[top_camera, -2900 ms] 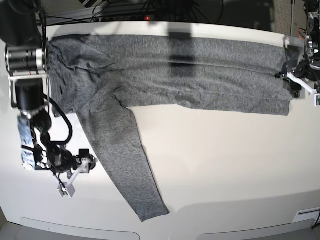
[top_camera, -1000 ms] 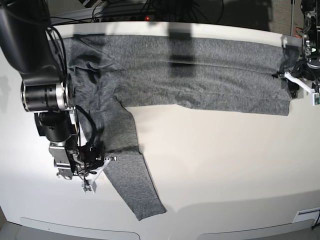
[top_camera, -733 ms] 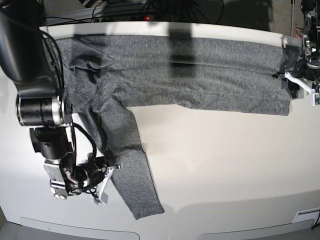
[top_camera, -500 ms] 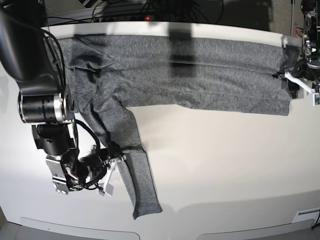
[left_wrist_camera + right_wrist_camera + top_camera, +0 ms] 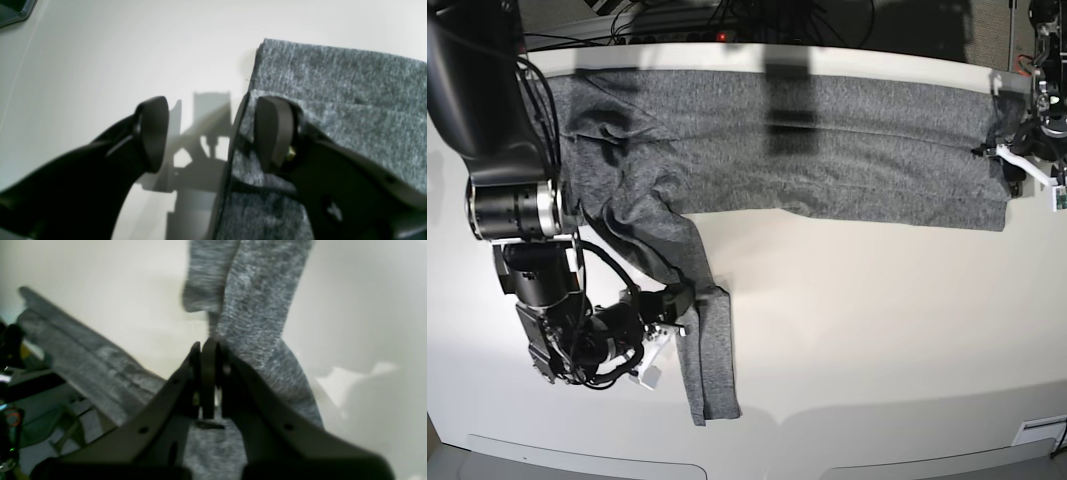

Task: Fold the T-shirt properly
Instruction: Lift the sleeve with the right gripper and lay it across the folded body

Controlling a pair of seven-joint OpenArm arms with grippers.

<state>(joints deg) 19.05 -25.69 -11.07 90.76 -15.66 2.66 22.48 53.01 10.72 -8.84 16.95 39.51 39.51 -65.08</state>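
The heather-grey T-shirt (image 5: 827, 150) lies stretched along the back of the white table. One long sleeve (image 5: 707, 350) runs down toward the front, slanting slightly right. My right gripper (image 5: 677, 302) is shut on that sleeve partway along, and the right wrist view shows the jaws (image 5: 205, 350) pinched together on the sleeve's edge (image 5: 260, 306). At the shirt's right end my left gripper (image 5: 1014, 162) stands open. In the left wrist view the shirt's edge (image 5: 333, 86) runs between the spread fingers (image 5: 151, 133); one finger is over the cloth, the other over bare table.
The right arm's thick black body (image 5: 502, 200) stands over the shirt's left end. Cables (image 5: 727, 25) run behind the table's back edge. The table's front edge (image 5: 827, 465) is close below the sleeve's cuff. A dark corner (image 5: 13, 10) shows at the left wrist view's top left.
My right gripper closed on the sleeve and dragged it rightward, so the lower sleeve now hangs straighter and bunches at the grip. The left arm has stayed still.
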